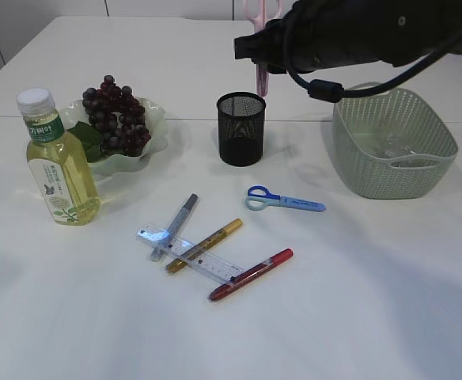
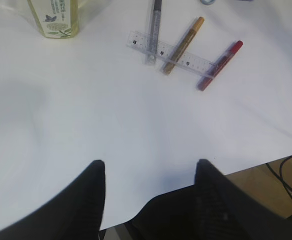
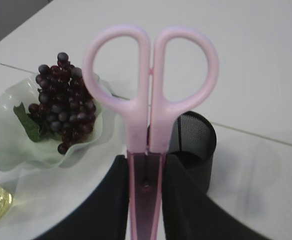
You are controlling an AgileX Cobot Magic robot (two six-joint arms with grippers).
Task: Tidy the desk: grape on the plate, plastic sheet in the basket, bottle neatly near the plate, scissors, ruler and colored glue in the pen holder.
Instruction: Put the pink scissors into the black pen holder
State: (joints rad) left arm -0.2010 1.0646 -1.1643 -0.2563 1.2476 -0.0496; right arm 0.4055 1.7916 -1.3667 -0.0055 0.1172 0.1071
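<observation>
Right arm (image 1: 357, 36) holds pink scissors (image 1: 260, 75) above the black mesh pen holder (image 1: 240, 129)

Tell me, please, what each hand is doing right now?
Left hand: open, holding nothing.
Right hand: closed on the pink scissors.

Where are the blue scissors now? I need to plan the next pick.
In the exterior view the blue scissors lie flat on the table, right of centre, in front of the pen holder and left of the basket.

Pen holder (image 1: 240, 128) mouth unobstructed from above. Ruler (image 1: 190, 253) pinned under three crossed glue pens (image 1: 251, 274) (awkward approach). Clear table beside blue scissors (image 1: 283, 200).
</observation>
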